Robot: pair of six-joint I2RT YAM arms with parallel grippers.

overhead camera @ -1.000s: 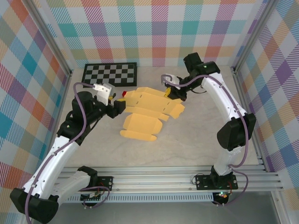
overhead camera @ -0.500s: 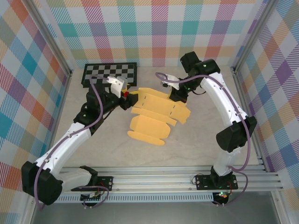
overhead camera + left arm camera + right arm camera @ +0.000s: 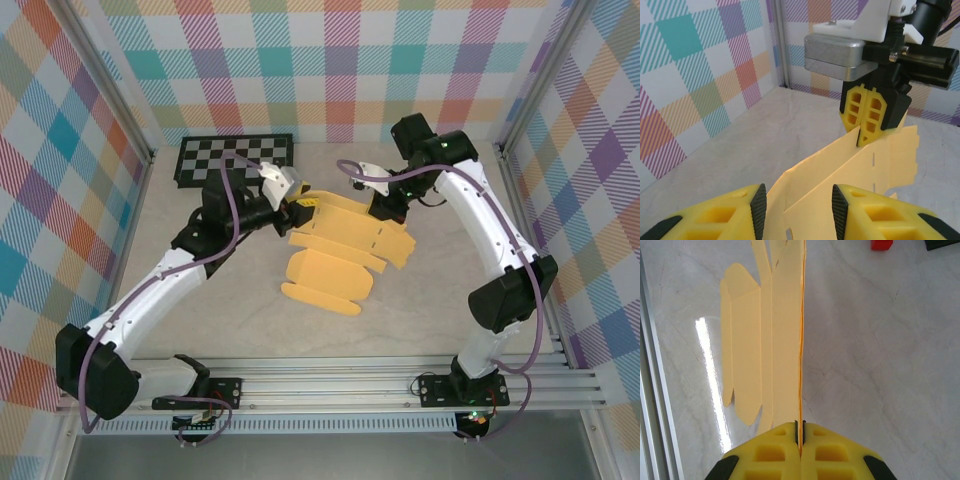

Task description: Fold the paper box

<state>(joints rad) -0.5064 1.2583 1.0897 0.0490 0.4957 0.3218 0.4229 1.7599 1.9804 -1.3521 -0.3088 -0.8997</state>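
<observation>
Mid-frame over the counter [image 3: 420, 310], the box [image 3: 330, 270] hangs aslant from its top panel. Left pincer [image 3: 799, 200], spread, straddles that panel; right pincer [image 3: 869, 120] pinches its far edge. Likely wall-creasing: next, left must close and bend.

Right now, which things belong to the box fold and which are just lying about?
In the job: paper box; right gripper, shut on its edge; left gripper, open, with the box's other end between its fingers.
Lying about: checkerboard; small red block.
</observation>
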